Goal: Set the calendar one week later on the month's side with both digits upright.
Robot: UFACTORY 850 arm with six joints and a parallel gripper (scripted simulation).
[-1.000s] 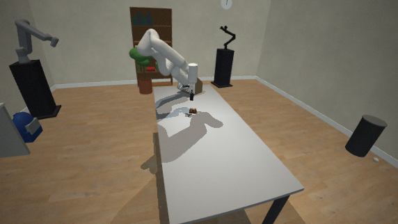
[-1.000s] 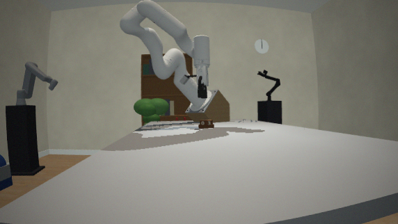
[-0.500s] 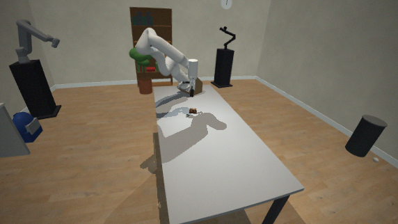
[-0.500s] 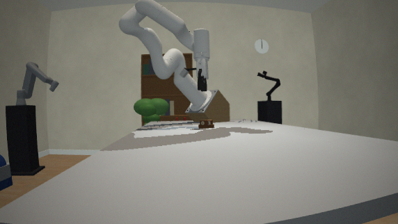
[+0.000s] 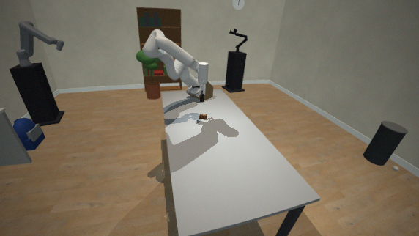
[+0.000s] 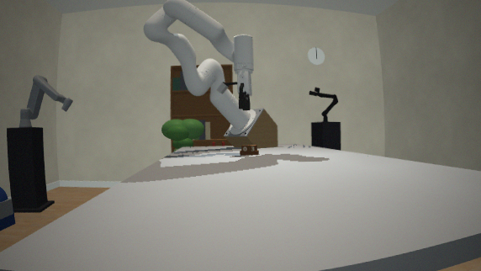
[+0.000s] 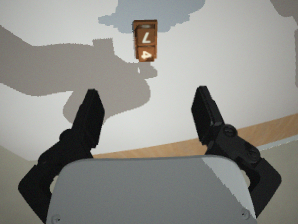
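Closest to the wrist camera, the gripper point(image 7: 149, 117) hangs with its two black fingers spread wide and nothing between them, well above the white table point(image 5: 234, 161). Below and beyond the fingertips sits the calendar point(image 7: 145, 40), a small brown tray holding two cubes point(image 7: 145, 31) side by side; in that view its long axis runs away from the camera, and the cubes' top faces show pale marks, one like a slanted stroke, the other a 4. In the exterior view the calendar point(image 6: 248, 150) stands flat on the table with its long side across the picture, and the face toward that camera carries two light digits, the left one looking like a 0 and the right one unclear. From above, the calendar point(image 5: 204, 116) lies in the far half of the table, near the middle of its width, apart from both long edges, beside the arm's shadow. The gripper point(image 5: 201, 97) hovers between the calendar and the table's far end, where the white arm point(image 5: 172, 55) rises from its base. Farther back stand a bookshelf point(image 5: 140, 37) and a potted plant point(image 5: 148, 62) against the wall.
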